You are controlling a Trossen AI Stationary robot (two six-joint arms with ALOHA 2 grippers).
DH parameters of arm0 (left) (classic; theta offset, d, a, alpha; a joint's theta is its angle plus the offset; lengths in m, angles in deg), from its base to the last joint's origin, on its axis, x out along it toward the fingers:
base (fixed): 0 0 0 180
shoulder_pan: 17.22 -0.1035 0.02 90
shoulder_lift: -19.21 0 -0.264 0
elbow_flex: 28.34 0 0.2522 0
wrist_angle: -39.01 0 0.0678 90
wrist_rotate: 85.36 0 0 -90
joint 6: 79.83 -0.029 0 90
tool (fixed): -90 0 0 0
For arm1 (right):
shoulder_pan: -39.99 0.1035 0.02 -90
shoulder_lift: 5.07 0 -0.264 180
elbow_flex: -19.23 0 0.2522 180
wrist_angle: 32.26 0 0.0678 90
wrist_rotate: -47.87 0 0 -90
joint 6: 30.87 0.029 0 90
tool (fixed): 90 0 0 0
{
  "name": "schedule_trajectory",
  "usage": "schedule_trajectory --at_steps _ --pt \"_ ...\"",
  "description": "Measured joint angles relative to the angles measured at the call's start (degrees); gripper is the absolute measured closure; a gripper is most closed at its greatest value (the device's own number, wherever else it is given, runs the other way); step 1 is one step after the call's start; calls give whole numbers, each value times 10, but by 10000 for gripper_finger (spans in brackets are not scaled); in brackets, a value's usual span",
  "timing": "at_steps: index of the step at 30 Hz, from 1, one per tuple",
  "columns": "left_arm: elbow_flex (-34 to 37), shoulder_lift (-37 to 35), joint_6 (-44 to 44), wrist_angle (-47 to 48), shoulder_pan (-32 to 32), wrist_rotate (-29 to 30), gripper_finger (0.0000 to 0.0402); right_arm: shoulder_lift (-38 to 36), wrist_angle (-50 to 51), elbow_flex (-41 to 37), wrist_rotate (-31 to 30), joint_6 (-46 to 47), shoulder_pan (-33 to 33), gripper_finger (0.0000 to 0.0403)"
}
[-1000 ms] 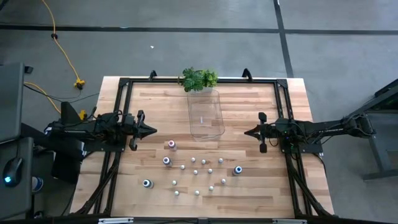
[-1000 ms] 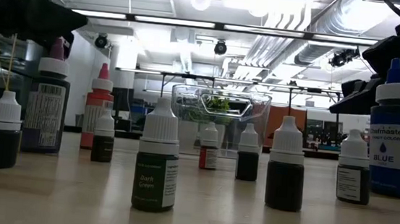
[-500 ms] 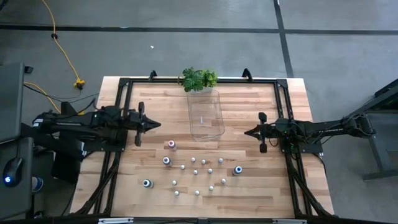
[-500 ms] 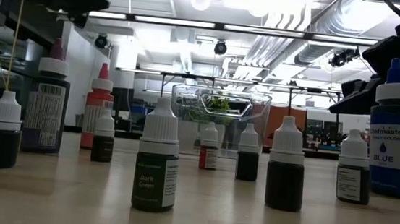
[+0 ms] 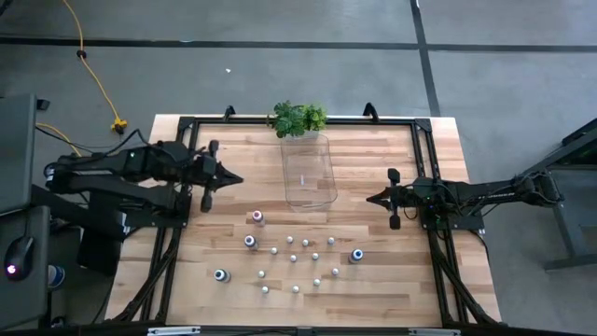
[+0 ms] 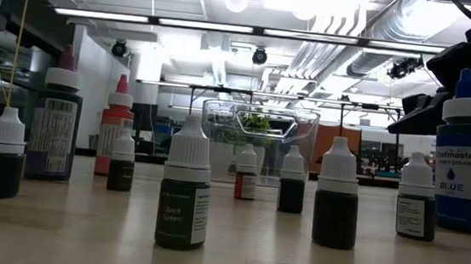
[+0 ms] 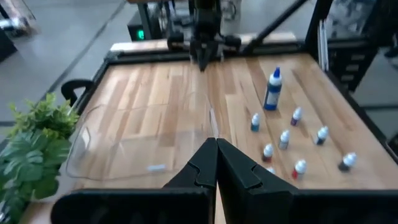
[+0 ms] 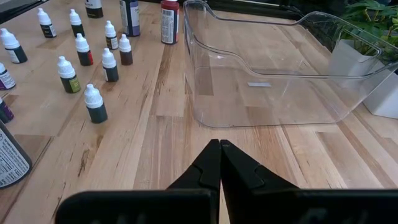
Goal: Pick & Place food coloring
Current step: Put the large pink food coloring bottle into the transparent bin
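The food coloring (image 5: 291, 257) stands as a scatter of little upright bottles on the wooden table (image 5: 373, 280), just ahead of and between the two pincers, nearer the front edge than either.

The left gripper (image 5: 229, 178) hangs above the boards with its fingers pressed together, gripping nothing; the bottles sit ahead of it and to its right. The right gripper (image 5: 372, 197) waits across from it, likewise clenched and empty.

These bottles look light, stiff plastic, smooth-sided and easy to tip, so I'd pinch one around its body just under the cap.

A clear plastic tray (image 5: 310, 173) lies between the two tips, empty, with a leafy plant (image 5: 298, 119) just beyond it. Behind the table the room is an open workshop with ceiling lights and pipes.
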Motion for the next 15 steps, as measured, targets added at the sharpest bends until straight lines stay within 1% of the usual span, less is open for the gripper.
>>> schedule_trajectory --at_steps 4,7,10,15 --pt "-70 34 -3 87 0 0 401 0 0 0 0 0 0 402" --pt "-113 59 -3 148 0 0 389 0 0 0 0 0 0 402" --pt "-144 81 1 195 0 0 359 0 0 0 0 0 0 402" --pt "-172 107 26 247 0 0 286 0 0 0 0 0 0 402"
